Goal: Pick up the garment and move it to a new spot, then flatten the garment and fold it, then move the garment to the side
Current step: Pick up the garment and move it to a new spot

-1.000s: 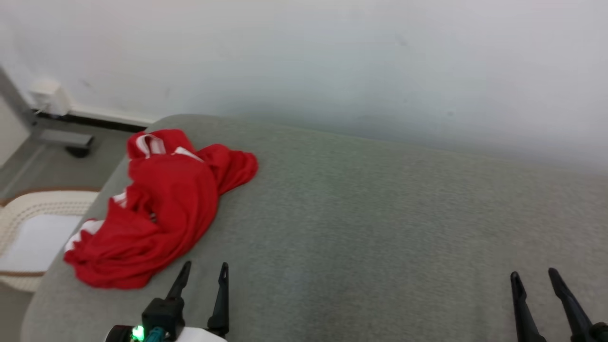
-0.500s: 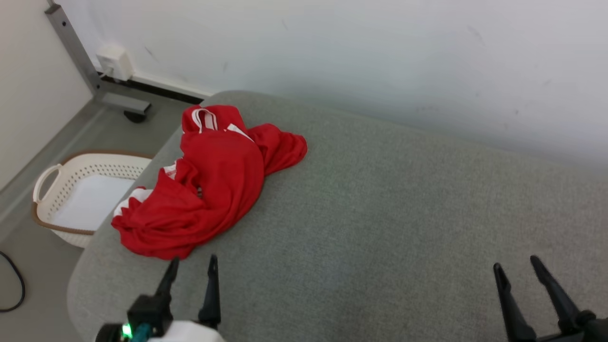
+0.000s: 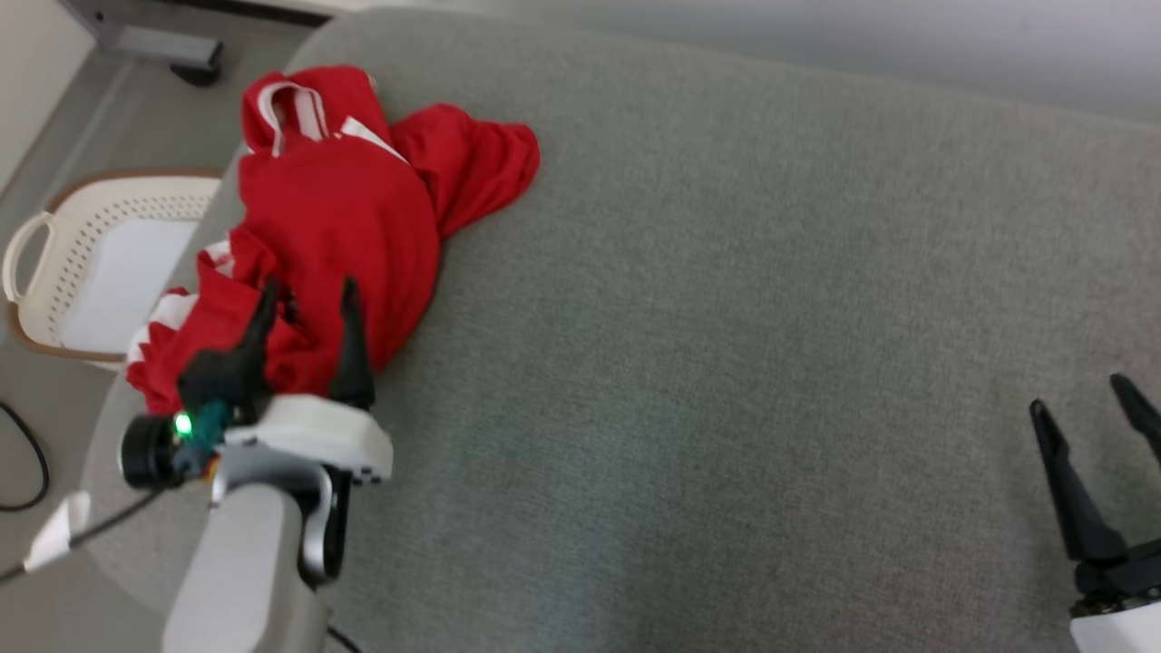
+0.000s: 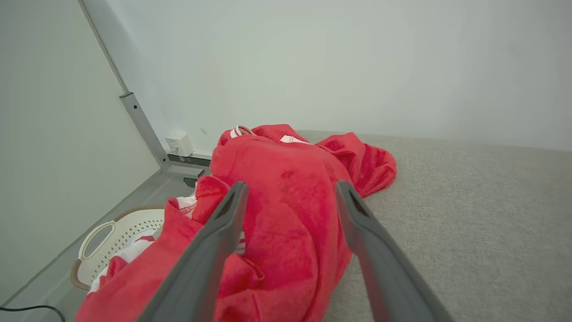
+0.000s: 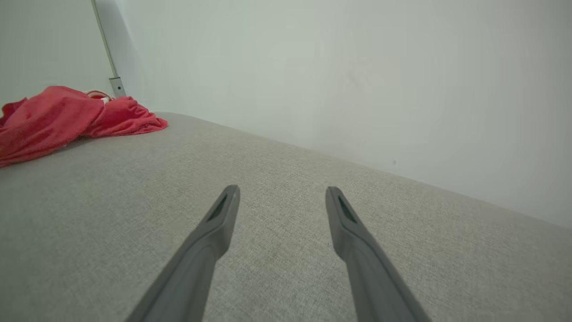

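The garment [image 3: 345, 199] is red with white stripes and lies crumpled at the far left end of the grey padded table [image 3: 726, 299]. Its lower part lies close to the table's left edge. My left gripper [image 3: 308, 295] hovers over the garment's near part, open, with the cloth showing between its fingers [image 4: 290, 192] and nothing gripped. My right gripper [image 3: 1079, 390] stands open over bare table at the lower right, far from the garment [image 5: 67, 118]. In the right wrist view the right gripper [image 5: 281, 192] has only grey surface between its fingers.
A cream laundry basket [image 3: 54, 263] sits on the floor left of the table, also seen in the left wrist view [image 4: 111, 232]. A grey metal frame foot [image 3: 154, 41] stands at the back left. A black cable [image 3: 23, 462] lies on the floor.
The head camera has tilted down and shifted. My left arm has reached forward, so its open fingers now stand over the garment's near part instead of short of it.
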Controlling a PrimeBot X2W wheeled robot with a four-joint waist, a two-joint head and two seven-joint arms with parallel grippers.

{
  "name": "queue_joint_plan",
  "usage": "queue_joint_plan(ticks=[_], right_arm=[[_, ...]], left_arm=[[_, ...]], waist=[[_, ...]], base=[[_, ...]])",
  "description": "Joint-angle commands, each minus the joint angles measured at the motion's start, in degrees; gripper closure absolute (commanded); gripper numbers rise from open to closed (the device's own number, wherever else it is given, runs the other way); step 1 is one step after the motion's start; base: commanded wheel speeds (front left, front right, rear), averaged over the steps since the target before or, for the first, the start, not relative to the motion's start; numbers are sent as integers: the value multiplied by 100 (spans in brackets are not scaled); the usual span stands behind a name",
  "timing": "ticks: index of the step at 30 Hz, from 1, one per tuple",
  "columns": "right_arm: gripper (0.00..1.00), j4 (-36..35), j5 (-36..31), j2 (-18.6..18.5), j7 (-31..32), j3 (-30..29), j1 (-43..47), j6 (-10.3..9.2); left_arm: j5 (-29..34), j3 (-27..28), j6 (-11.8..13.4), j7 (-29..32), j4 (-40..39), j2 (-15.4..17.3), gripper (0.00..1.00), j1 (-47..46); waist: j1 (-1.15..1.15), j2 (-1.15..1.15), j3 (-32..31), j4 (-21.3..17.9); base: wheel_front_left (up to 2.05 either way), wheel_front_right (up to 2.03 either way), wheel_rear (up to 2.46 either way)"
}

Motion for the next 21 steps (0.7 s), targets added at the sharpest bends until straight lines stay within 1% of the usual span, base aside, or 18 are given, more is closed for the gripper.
queue_joint_plan(ticks=[1,3,4,5,7,9,13,17,18,19,21], right_arm=[[0,-41,44,-128,0,-53,-105,-12],[0,-83,64,-222,0,-95,-118,-12],[0,-83,64,-222,0,-95,-118,-12],[0,-95,81,-263,0,-109,-139,-12],[0,-124,113,-328,0,-112,-173,-12],[0,-143,139,-363,0,-122,-178,-12],[0,-189,161,-377,0,-150,-182,-12],[0,-190,160,-396,0,-151,-200,-12],[0,-181,156,-391,0,-139,-208,-12],[0,-168,154,-380,0,-120,-218,-12],[0,-141,150,-338,0,-93,-239,-12]], left_arm=[[-75,30,33,183,123,87,0,-252],[-62,50,98,467,288,131,0,-472],[-62,50,98,467,288,131,0,-472],[39,38,169,619,372,184,0,-578],[46,99,301,880,511,213,0,-733],[31,150,380,1098,638,268,0,-824],[-69,119,347,1408,839,241,0,-916],[-133,-3,238,1855,1128,194,0,-956],[-142,-34,179,1969,1202,187,73,-973],[-129,-65,153,2056,1251,196,100,-986],[-177,-49,125,2106,1278,245,100,-1013]], waist=[[-2,0,458,-64],[-2,0,571,-70],[-2,0,571,-70],[-2,0,609,-75],[-2,0,659,-96],[-2,0,689,-118],[-2,0,739,-145],[-2,0,760,-157],[-2,0,749,-164],[-2,0,729,-176],[-2,0,659,-205]], base=[[0,0,0],[0,0,0],[0,0,0],[0,0,0],[0,0,0],[0,0,0],[0,0,0],[0,0,0],[0,0,0],[0,0,0],[0,0,0]])
